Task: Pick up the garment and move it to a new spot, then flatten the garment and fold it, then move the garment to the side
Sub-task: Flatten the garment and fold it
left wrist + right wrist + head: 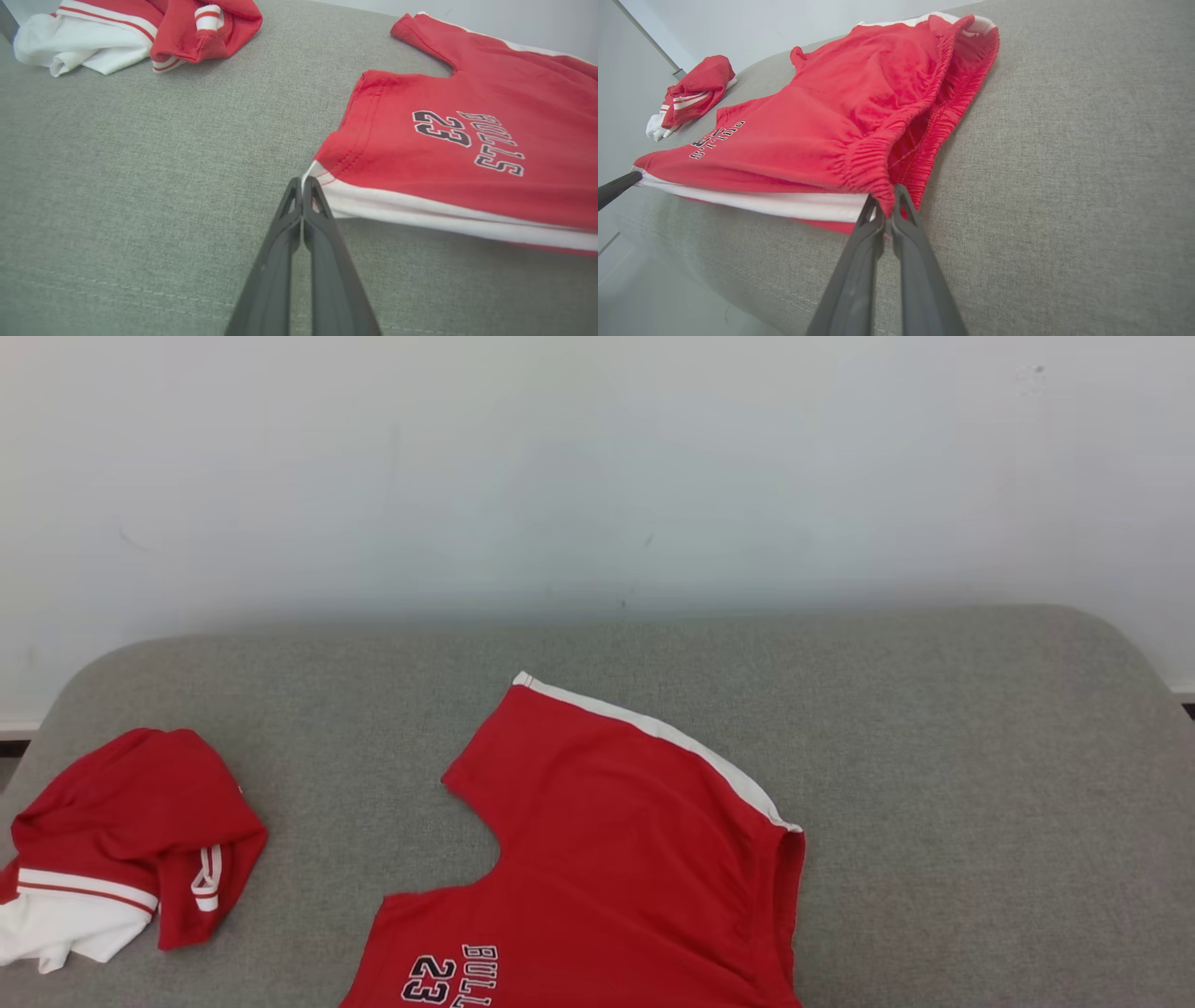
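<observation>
My left hand (302, 183) clamps the shorts' (467, 158) hem corner, my right hand (886, 204) the waistband corner; the shorts lie stretched between them. I should pull both evenly, keeping that edge taut.

Garments counted: two. One is a pair of red shorts (616, 859); the other is a crumpled red-and-white garment (131, 840). White side stripes (653, 728) on the shorts: two, one along each long edge. Printed marks on the shorts: one number, 23, and one word beside it. Tools: two, the left tool (302, 184) and the right tool (888, 205), each with two dark fingers (275, 261), four in all. Supporting surfaces: one grey padded cushion (934, 756). Walls: one white wall (597, 476).
</observation>
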`<state>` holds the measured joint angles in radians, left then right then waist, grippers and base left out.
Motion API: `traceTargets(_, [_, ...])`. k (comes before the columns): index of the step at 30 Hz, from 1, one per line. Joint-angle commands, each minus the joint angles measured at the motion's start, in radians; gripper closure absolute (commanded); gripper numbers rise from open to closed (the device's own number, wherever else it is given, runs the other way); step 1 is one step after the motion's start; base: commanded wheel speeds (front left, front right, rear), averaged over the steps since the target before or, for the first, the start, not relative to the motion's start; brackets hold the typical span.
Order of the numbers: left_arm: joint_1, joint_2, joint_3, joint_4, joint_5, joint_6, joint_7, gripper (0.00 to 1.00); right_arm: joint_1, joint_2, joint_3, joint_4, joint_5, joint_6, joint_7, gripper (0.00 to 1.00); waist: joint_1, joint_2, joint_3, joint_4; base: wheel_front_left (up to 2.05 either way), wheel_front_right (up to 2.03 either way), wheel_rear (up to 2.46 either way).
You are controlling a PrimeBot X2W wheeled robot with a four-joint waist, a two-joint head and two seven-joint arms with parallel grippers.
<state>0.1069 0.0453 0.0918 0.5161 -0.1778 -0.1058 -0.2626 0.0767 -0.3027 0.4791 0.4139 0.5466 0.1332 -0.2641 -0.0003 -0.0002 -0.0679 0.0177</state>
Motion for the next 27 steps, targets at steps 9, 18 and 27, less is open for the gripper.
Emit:
traceTargets(9, [-0.077, 0.030, -0.009, -0.080, 0.063, -0.016, -0.003, 1.00, 0.023, 0.037, -0.091, -0.063, 0.034, -0.004, 0.000, 1.00, 0.0003, 0.0002, 0.007, -0.009, 0.00, 0.00, 0.00])
traceTargets(18, [-0.423, 0.218, -0.259, -0.043, 0.107, -0.023, -0.003, 1.00, -0.163, 0.051, -0.089, -0.070, 0.180, -0.004, 0.000, 1.00, 0.0003, 0.0002, 0.162, -0.058, 0.00, 0.00, 0.00])
traceTargets(27, [-0.828, 0.399, -0.554, 0.092, 0.026, -0.023, -0.003, 1.00, -0.393, 0.095, -0.087, -0.053, 0.232, -0.003, 0.000, 1.00, 0.0003, 0.0002, 0.360, -0.135, 0.00, 0.00, 0.00])
